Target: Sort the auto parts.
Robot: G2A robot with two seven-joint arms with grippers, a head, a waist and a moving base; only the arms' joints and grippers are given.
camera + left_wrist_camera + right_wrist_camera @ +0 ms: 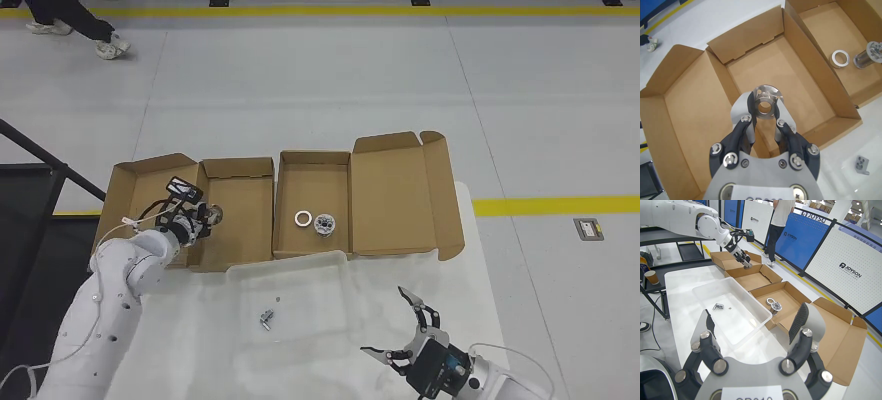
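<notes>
While the left tool (764,106) is clamping the bushing (767,92) by its round hub over the box (783,72), right tool (755,311) gaping, slippage is threatening a misdrop.

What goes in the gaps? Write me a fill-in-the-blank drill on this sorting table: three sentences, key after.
1. The flanged bushing is clamped in the jaws of the ____ arm, above a cardboard box.
2. The metal ring and the cylindrical part lie in the ____ box.
3. The right gripper has its jaws ____, holding nothing.
Missing words: left; same; open.
</notes>
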